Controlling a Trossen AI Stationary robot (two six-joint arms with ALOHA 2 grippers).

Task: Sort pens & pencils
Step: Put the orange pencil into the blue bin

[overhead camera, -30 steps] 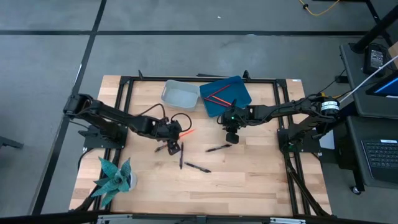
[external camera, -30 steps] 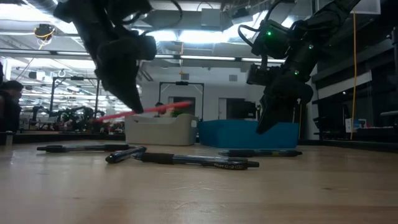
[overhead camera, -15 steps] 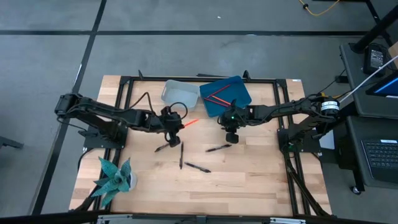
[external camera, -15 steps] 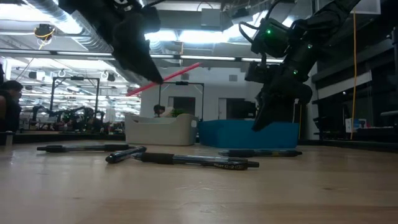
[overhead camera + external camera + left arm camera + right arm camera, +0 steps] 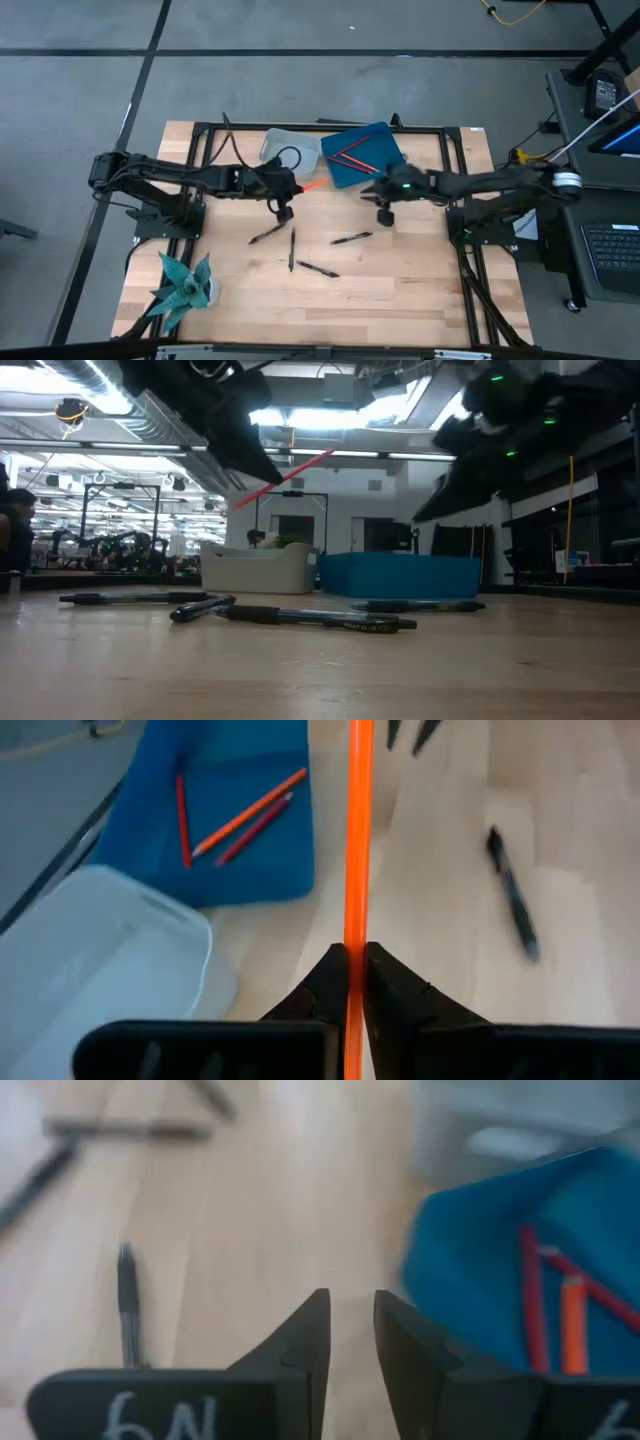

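Orange pencil (image 5: pixel 355 840) clamped between the closed fingers of the left gripper (image 5: pixel 283 205), lifted clear of the wooden table (image 5: pixel 400 290) and angled up toward the bins; in the low view it slants through the air above the pens (image 5: pixel 300 617). Blue tray (image 5: pixel 385 165) holds the pencils (image 5: pixel 240 820) already sorted, three visible in the left wrist view. Grey bin (image 5: pixel 275 150) sits just beside the blue tray, on the left arm's side; contents not discernible. Four dark pens lie loose on the table nearer the front edge than both grippers, one near the right arm. Right gripper (image 5: pixel 385 212) hovers above the table near the blue tray's corner, fingers (image 5: pixel 310 1340) parted by a narrow gap and holding nothing. Step in hand, as judged: carrying the last loose pencil to the blue tray. Next move calls for bringing the left gripper over the tray, lowering until the pencil is inside the rim, then releasing. Risk: pencil tip catching the tray wall or rolling out.
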